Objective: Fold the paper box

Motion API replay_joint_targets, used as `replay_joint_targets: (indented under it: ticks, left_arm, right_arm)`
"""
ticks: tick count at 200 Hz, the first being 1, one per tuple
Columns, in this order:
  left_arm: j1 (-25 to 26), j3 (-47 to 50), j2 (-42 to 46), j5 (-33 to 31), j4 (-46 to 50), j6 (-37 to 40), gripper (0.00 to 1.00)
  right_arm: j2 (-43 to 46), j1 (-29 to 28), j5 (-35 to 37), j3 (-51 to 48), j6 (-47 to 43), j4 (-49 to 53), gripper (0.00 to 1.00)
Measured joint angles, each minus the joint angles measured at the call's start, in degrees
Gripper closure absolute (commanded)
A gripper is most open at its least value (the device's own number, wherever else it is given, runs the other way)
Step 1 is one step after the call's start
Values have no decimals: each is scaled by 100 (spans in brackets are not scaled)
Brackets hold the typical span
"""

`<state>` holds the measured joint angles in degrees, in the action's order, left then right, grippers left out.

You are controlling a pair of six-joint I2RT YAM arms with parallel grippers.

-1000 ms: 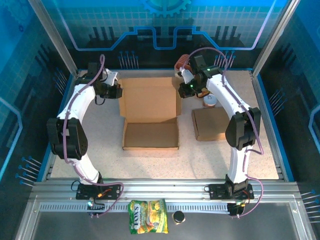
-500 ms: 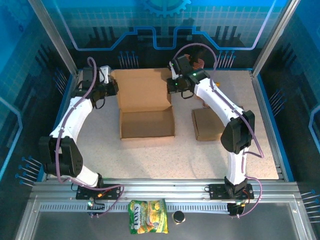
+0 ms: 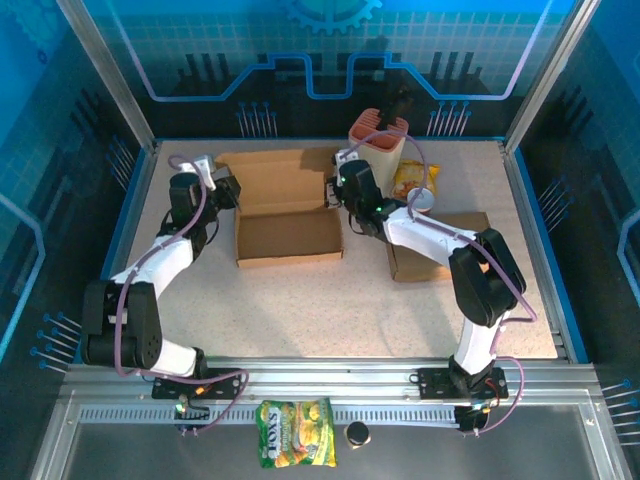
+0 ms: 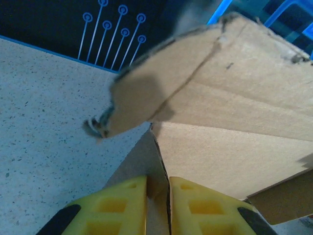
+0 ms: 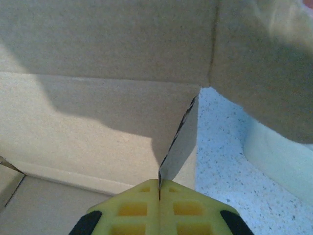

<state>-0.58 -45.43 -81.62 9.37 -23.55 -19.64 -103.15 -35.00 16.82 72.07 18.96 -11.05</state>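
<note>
The brown paper box (image 3: 287, 207) stands half folded at mid-table, its front wall upright and a back panel (image 3: 280, 172) behind it. My left gripper (image 3: 228, 190) is at the box's left end. In the left wrist view its yellow fingers (image 4: 128, 195) stand slightly open around the left side flap (image 4: 157, 161); the flap lies against the right finger, with a gap on the left. My right gripper (image 3: 332, 190) is at the right end. It is shut (image 5: 159, 182) on the thin edge of the right side flap (image 5: 182, 142).
A second flat cardboard piece (image 3: 432, 250) lies right of the box, under the right arm. A tan and orange holder (image 3: 378, 140), a yellow snack bag (image 3: 412, 178) and a small can (image 3: 422, 200) stand at the back right. A snack bag (image 3: 296, 447) and a black cap (image 3: 357, 433) lie on the near rail.
The right gripper has drawn in a little, the left has barely moved, and the partly folded box has kept about the same width. The left jaws have parted a little.
</note>
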Motion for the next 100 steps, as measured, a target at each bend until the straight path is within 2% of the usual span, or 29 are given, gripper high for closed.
replay_joint_targets:
  ticks: [54,100]
  left_arm:
    - [0,817,621,55,-807,-136,74]
    - [2,1611,1248,94,-1029,-179,72]
  right_arm:
    - [498,-184,133,-1172,-590,-1663,100]
    - [708,-323,197,-1738,-879,-2345,97]
